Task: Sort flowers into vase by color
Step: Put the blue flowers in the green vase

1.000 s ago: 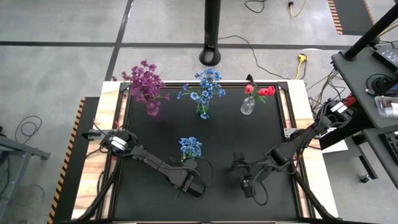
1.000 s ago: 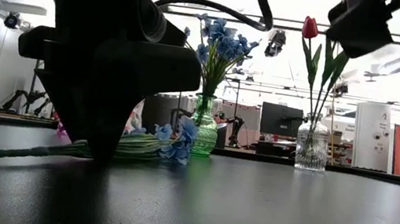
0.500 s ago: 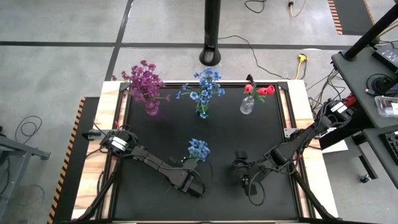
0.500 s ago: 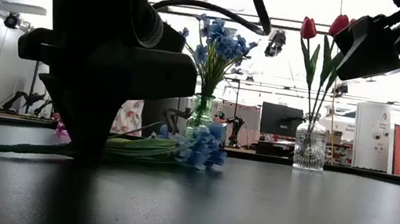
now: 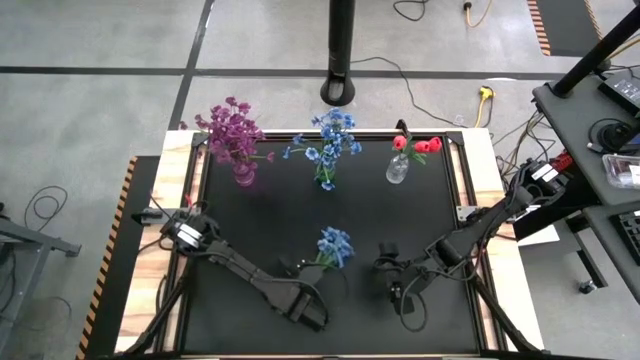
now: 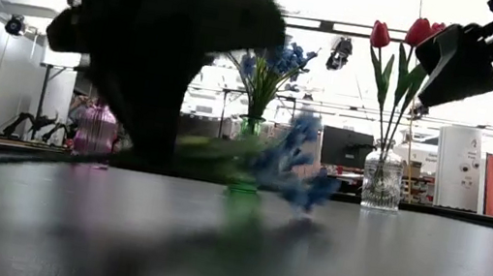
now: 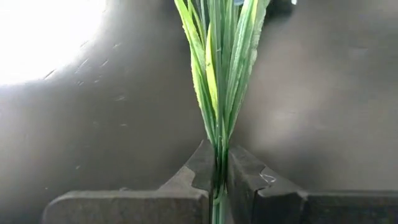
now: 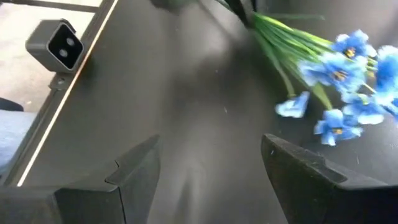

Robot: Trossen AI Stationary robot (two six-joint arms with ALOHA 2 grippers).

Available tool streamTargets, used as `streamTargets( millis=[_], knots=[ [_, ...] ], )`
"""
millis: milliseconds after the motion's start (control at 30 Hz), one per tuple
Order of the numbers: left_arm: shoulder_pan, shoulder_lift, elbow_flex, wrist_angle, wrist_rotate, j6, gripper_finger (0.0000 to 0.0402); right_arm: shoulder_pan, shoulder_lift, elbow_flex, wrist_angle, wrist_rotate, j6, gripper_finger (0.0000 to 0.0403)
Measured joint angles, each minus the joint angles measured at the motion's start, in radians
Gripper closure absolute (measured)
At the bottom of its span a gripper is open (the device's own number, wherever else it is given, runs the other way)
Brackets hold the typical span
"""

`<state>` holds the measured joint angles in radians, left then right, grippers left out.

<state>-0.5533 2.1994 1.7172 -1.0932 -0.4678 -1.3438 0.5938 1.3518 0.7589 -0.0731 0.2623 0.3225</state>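
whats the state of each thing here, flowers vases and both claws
left claw: shut on the blue flower spray's stem
blue flower spray: held, lifted off the table
right claw: open, empty, near the spray
purple vase: upright, holds purple flowers
green vase: upright, holds blue flowers
clear vase: upright, holds red tulips

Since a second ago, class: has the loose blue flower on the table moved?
Yes. The blue flower, held by the left gripper, moved rightward, ending nearly below the green vase.
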Motion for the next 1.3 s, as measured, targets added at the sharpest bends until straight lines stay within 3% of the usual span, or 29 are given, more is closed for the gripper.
streamTargets(
  millis=[133, 400, 533, 700, 800, 900, 1000, 1300],
  knots=[
    [-0.028, -0.001, 0.080, -0.029, -0.013, 0.044, 0.0398, 0.003, 0.000, -0.013, 0.000, 0.001, 0.011, 0.0138],
    [-0.086, -0.003, 0.311, -0.275, -0.045, 0.053, 0.0399, 0.056, -0.002, -0.027, -0.023, -0.001, 0.034, 0.0138],
    [-0.126, -0.005, 0.434, -0.352, -0.226, 0.068, 0.0399, 0.085, -0.002, -0.038, 0.005, 0.001, 0.045, 0.0138],
    [-0.168, -0.006, 0.527, -0.268, -0.440, 0.262, 0.0399, 0.113, -0.002, -0.121, 0.253, 0.097, 0.014, 0.0138],
    [-0.173, -0.006, 0.531, -0.179, -0.521, 0.396, 0.0399, 0.118, -0.002, -0.206, 0.503, 0.179, -0.041, 0.0138],
    [-0.158, -0.007, 0.489, -0.075, -0.581, 0.513, 0.0399, 0.117, -0.002, -0.290, 0.794, 0.187, -0.121, 0.0138],
    [-0.131, -0.006, 0.440, -0.014, -0.612, 0.595, 0.0399, 0.118, -0.002, -0.345, 0.972, 0.186, -0.181, 0.0138],
    [-0.056, -0.009, 0.334, -0.007, -0.616, 0.777, 0.0399, 0.117, -0.002, -0.371, 0.993, 0.206, -0.215, 0.0138]
  ],
)
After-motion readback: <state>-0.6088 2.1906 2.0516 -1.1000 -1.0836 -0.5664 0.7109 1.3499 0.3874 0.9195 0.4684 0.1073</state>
